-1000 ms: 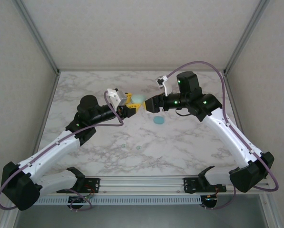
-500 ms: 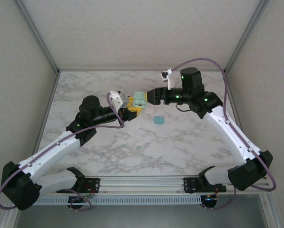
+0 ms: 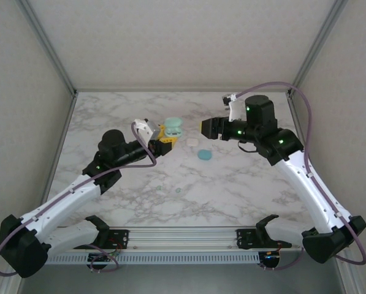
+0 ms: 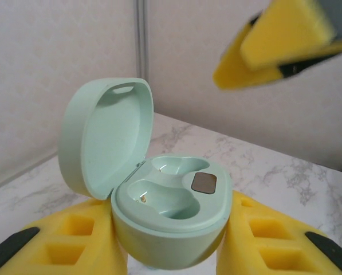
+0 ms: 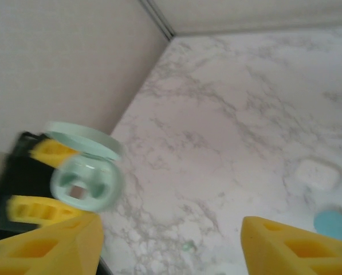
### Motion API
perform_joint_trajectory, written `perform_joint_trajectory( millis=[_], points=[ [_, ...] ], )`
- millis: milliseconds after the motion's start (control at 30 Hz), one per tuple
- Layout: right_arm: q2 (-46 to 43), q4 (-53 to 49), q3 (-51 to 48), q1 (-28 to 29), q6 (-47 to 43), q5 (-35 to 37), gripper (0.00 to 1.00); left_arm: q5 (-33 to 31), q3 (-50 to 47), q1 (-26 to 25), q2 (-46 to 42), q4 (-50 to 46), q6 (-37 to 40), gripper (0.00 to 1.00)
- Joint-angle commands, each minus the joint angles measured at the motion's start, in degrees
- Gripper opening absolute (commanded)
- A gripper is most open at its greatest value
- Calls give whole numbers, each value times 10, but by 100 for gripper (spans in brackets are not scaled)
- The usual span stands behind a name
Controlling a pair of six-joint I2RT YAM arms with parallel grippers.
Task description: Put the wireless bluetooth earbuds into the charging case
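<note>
Left edge: the marble table (image 3: 109, 110) runs up to the side wall, with a metal post (image 3: 51, 49) rising at the far-left corner. The strip of table along that wall is bare.

The left arm reaches in from the near-left base toward the far middle. The left gripper (image 3: 164, 135) is clamped on the mint charging case (image 4: 171, 223), with one yellow finger on each flank. The case is held up off the table, lid (image 4: 105, 134) hinged back and standing on the left in the wrist view. Both wells inside are empty, and a small dark square sits between them at the front rim.

Toward the near edge, well apart from the case, the near-left earbud (image 3: 159, 187) and the near-right earbud (image 3: 178, 190) lie on the marble close to each other. There is open surface all round them, and neither arm is over them.

Just right of the held case, a white case (image 3: 192, 142) lies shut on the table. A teal case (image 3: 205, 155) lies a little nearer and to the right of it, and the two are apart.

The right gripper (image 3: 204, 127) hangs above the table beside the mint case without touching it, beyond the white case. Its jaws stand partly open with nothing between them. One of its yellow fingers (image 4: 285, 40) crosses the upper right of the left wrist view, above the case.

Right side: the right arm bends back along the table's right edge, its cable looping high. The marble between it and the teal case is free, and the far strip under the back wall is unoccupied.
</note>
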Motion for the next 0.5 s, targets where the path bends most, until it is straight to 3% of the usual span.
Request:
perform_joint_trajectory(
  millis=[0, 167, 467],
  points=[
    [30, -59, -29, -2, 13, 9, 59, -21, -6, 6, -33, 7, -2, 23],
    [53, -54, -72, 5, 39, -19, 53, -30, -11, 7, -62, -11, 0, 23],
    [108, -92, -103, 51, 37, 6, 50, -31, -44, 40, -107, -24, -18, 22]
  ],
)
